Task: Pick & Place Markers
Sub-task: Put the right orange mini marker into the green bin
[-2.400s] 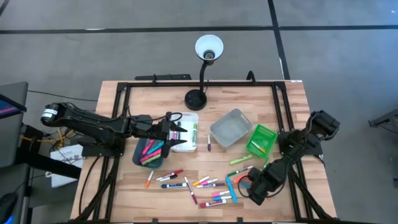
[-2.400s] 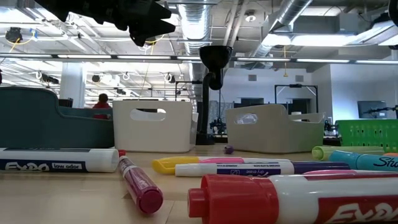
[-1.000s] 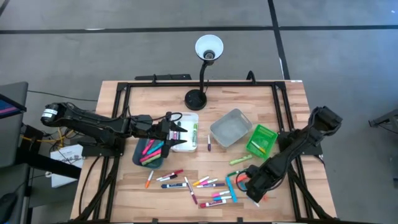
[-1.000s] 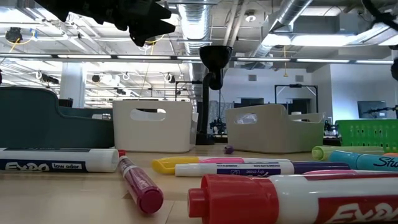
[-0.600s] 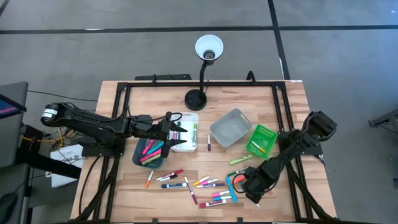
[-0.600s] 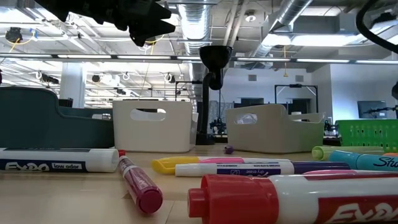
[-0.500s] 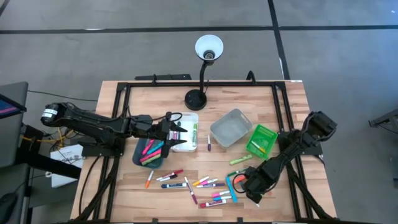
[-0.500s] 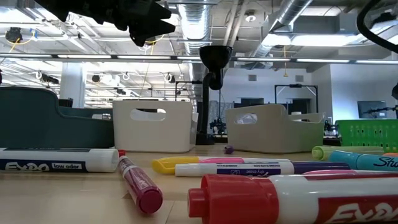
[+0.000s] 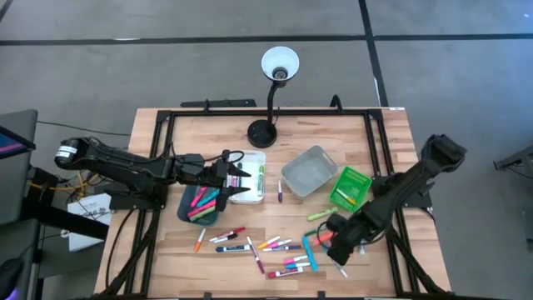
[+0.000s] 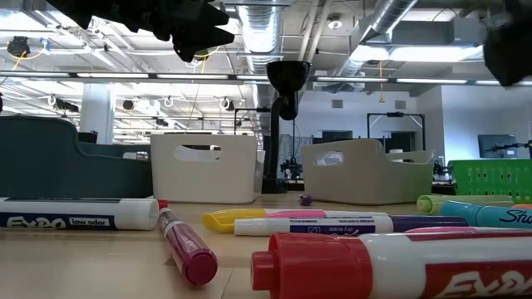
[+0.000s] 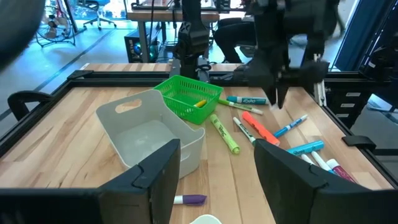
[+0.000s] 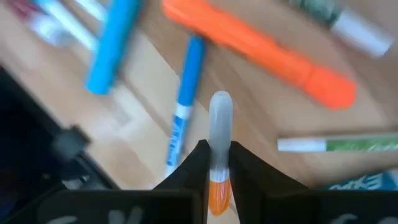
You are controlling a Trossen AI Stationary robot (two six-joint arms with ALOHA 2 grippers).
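Many markers (image 9: 271, 247) lie loose on the near half of the wooden table, among them an orange one (image 12: 261, 53) and a blue one (image 12: 185, 102). My right gripper (image 9: 336, 242) hangs over their right end, shut on a white marker with an orange cap (image 12: 219, 124). From the right wrist view that marker (image 11: 279, 98) points down. My left gripper (image 9: 239, 177) waits open over the white bin (image 9: 252, 188), next to the teal bin (image 9: 200, 205) that has markers in it. My right gripper pinches the marker's white barrel (image 12: 217, 186) between its two fingers (image 12: 194, 163). The pale barrel end (image 12: 220, 112) sticks out past the fingertips. The fingers come steeply from above and lie along the marker. It points down and looks clear of the table.
A grey bin (image 9: 310, 172) and a green bin (image 9: 351, 187) stand at the right of the middle. A black desk lamp (image 9: 265, 132) stands at the far middle. A purple marker (image 11: 189, 200) lies by the white bin. A black frame (image 9: 158, 125) runs round the table's edges.
My right arm has risen from the loose markers and tipped steeper, with its gripper moving a little toward the far edge and carrying the white marker up off the table. The left arm has kept still.
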